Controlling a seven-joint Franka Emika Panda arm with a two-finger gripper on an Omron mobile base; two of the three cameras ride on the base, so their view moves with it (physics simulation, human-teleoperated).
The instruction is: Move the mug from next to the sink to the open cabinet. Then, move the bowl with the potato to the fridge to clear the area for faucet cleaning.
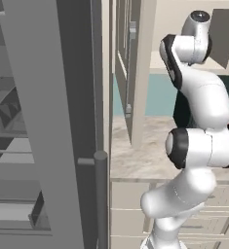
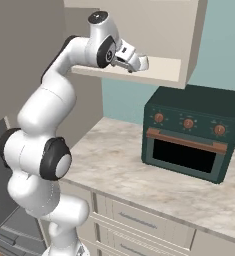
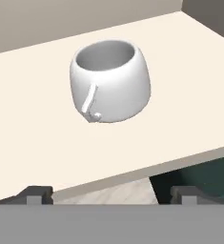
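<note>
Mug [image 3: 111,81], small white ceramic, sits upright on the cream open cabinet [image 3: 32,143] shelf just ahead of the released jaws; bowl's next, so back out.

The flat cream shelf bottom of the open beige wall cabinet [image 3: 32,143] carries a small, rounded white mug [image 3: 111,81], standing upright with its thin handle towards the near edge. Below it, the pale marbled stone counter [image 2: 114,165] carries a dark green toaster oven [image 2: 191,132] at its far right.
</note>
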